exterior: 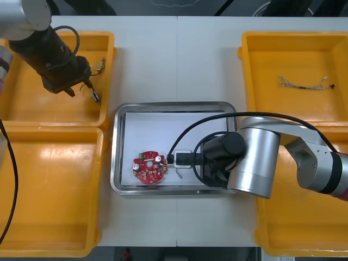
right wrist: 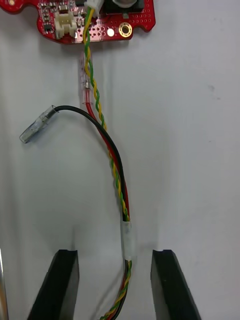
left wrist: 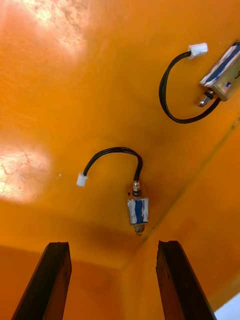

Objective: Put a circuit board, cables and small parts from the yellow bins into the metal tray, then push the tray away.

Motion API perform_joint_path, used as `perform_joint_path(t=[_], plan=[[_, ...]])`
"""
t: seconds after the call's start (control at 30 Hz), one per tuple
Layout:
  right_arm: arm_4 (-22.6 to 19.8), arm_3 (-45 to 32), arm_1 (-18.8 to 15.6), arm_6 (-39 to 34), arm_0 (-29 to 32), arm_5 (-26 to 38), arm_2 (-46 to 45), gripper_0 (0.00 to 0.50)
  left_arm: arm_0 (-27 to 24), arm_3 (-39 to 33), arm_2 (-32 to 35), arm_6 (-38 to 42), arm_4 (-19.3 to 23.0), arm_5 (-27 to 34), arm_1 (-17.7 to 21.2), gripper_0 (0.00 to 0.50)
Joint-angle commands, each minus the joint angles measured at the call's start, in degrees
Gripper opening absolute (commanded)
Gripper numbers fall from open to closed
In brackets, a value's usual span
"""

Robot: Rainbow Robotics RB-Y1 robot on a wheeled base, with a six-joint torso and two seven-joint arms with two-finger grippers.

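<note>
Red board (exterior: 148,167) is seen lying in the tray (exterior: 174,104), at about 8 o'clock from its middle. A red and yellow cable (right wrist: 116,170) is laid from the board toward 3 o'clock. The right gripper (right wrist: 114,287) is held low inside the tray, released, with the cable's middle lying loose between its spread fingers. The board and one cable are therefore judged delivered.

The left gripper (left wrist: 112,282) is held at 10 o'clock from the tray, over the far left bin (exterior: 27,103). It too is spread wide, above a small part (left wrist: 137,210) that is not yet grasped, and a second part (left wrist: 222,75) lies near. A twisted cable (exterior: 304,82) is seen in the right bin (exterior: 283,54) at 2 o'clock. The parts, perhaps that cable, and the push of the tray are judged left to do.
</note>
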Motion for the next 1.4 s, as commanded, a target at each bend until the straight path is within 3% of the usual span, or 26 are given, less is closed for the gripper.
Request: perform_joint_path(t=[0.03,0.3,0.47,0.7,0.87,1.0,1.37,1.4], plan=[[0.47,-3.19,-0.39,-0.23,-1.80,1.46,-1.29,0.500,-3.10,1.84,-1.55,5.94,1.85,-2.73,-1.60,0.500],[0.47,-11.37,0.05,-0.06,-1.80,11.48,-7.27,0.500,-3.01,3.42,-5.94,6.73,2.91,-5.89,-2.39,0.500],[-0.49,-15.50,2.16,-0.15,-1.80,21.32,-12.46,0.500,-3.01,3.51,-8.41,7.08,2.64,-6.95,-2.48,0.500],[-9.02,-17.96,5.32,-0.94,-1.80,37.02,-24.94,0.500,-2.30,3.68,-8.41,7.08,2.99,-8.00,-2.57,0.500],[-12.71,-17.96,6.03,-1.99,-1.80,37.02,-33.20,0.500,-1.87,3.95,-8.41,7.08,3.26,-8.44,-2.57,0.500],[-12.62,-17.87,6.03,-3.40,-1.80,37.02,-37.68,0.500,-1.43,4.03,-8.49,7.00,3.26,-9.14,-2.57,0.500],[-11.66,-14.00,4.44,-19.66,-1.80,37.02,-45.06,0.500,-0.46,4.03,-8.41,7.00,3.17,-10.20,-2.48,0.500],[-11.22,-13.12,4.18,-21.42,-1.72,37.02,-45.86,0.500,-0.46,4.03,-8.49,6.91,3.17,-10.20,-2.57,0.418]])
